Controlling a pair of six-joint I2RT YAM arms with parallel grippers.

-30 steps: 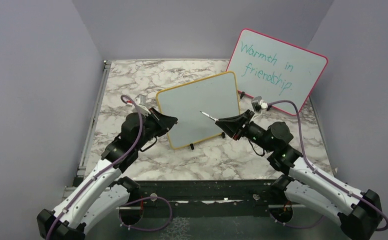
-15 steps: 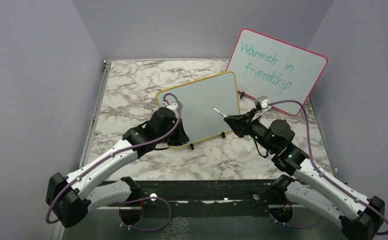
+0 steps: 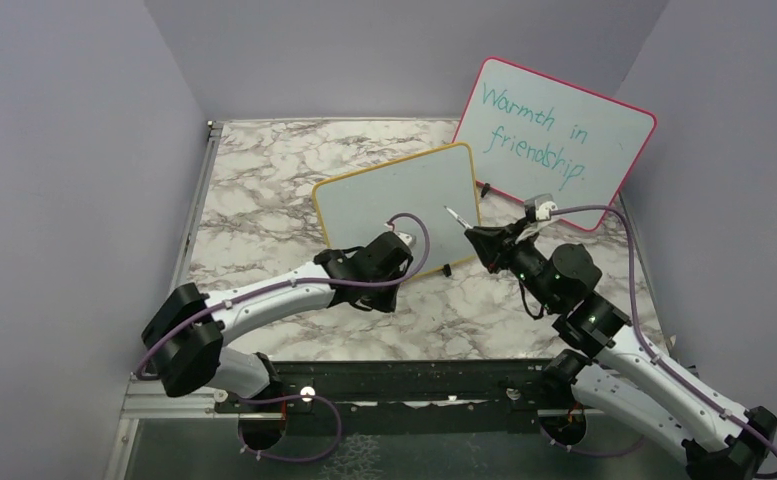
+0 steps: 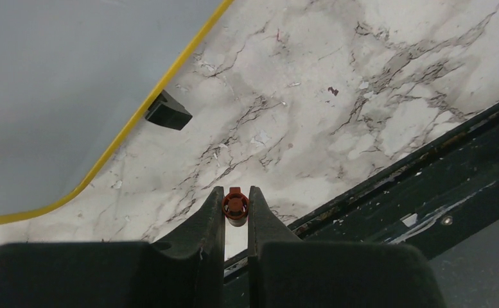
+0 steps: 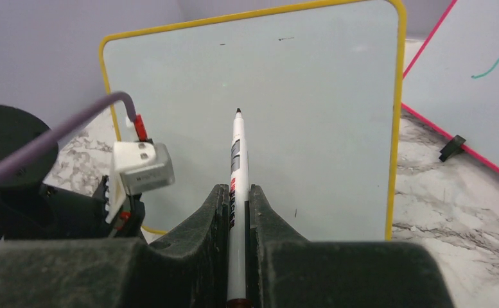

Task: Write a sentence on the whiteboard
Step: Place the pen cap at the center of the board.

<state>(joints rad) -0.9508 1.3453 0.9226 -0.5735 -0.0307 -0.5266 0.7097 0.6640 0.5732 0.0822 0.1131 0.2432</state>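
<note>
From above, the left arm (image 3: 284, 290) covers the whiteboard's (image 3: 394, 195) lower left corner. At the right wrist, the marker's (image 5: 237, 160) back end is cut off at the bottom; whether its tip touches the whiteboard cannot be told. The pink board (image 5: 468, 90) runs off the right edge.
</note>
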